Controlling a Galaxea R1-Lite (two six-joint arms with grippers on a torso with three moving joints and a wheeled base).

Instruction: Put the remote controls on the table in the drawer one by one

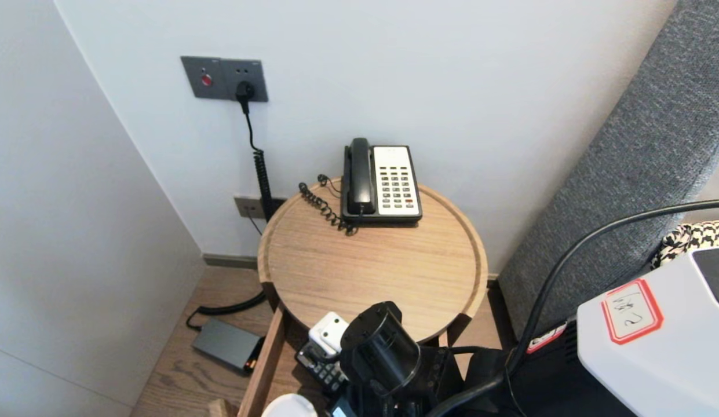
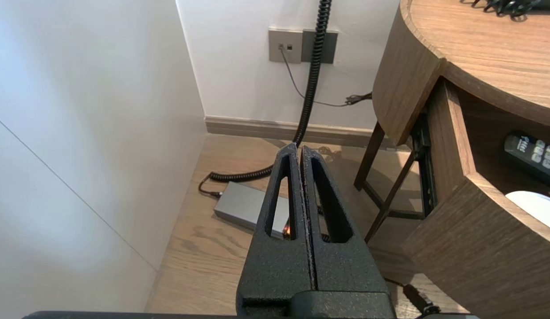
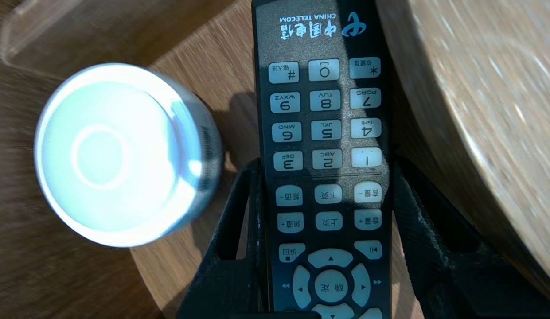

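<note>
Right gripper (image 3: 325,170) and remote control (image 3: 324,133) in the open drawer (image 1: 265,359) of the round side table (image 1: 481,255). The drawer stands at 7 o'clock from the centre of the table top in the head view. The two fingers are clamped on the long edges of the remote control, one on each side, roughly at mid-length. Its long axis runs in line with the fingers. The end bearing the China Telecom logo points away from the wrist, the navigation ring lies toward the wrist, and the keypad faces up. A white round container (image 3: 119,155) stands just beside the remote control, at 7 o'clock from it in the head view. A telephone (image 1: 382,182) sits at 12 o'clock on the table top. The left gripper (image 2: 300,153), fingers pressed together, hangs parked over the floor above a grey power adapter (image 2: 243,206).
</note>
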